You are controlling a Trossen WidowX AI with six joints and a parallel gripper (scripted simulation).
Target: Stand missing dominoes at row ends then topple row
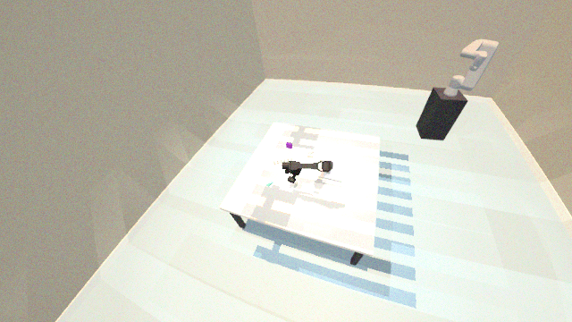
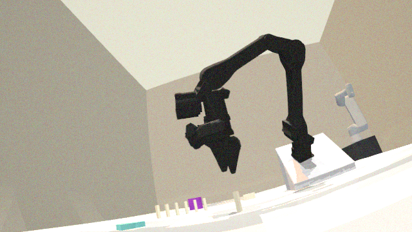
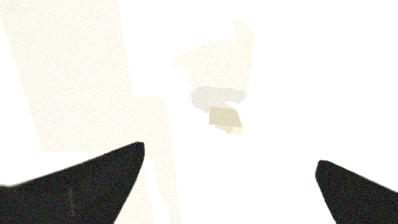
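A row of several cream dominoes (image 2: 176, 209) stands upright at the left in the exterior view. A separate cream domino (image 2: 237, 202) stands upright to the right of the row. Another pale piece (image 2: 249, 195) lies low on the table behind it. My gripper (image 2: 228, 171) (image 3: 230, 154) is open and empty, pointing down, high above the table. In the wrist view one cream domino (image 3: 224, 116) shows beyond the fingertips, a little above the middle; I cannot tell which domino it is. The arm hides part of the table in the top view.
A purple block (image 1: 289, 145) (image 2: 192, 203) is behind the row. A teal block (image 1: 269, 184) (image 2: 131, 225) lies in front of the row. The arm's base stands on a white raised plate (image 2: 335, 161). Another pale arm (image 1: 484, 63) (image 2: 355, 111) on a black pedestal (image 1: 440, 116) is beyond the table.
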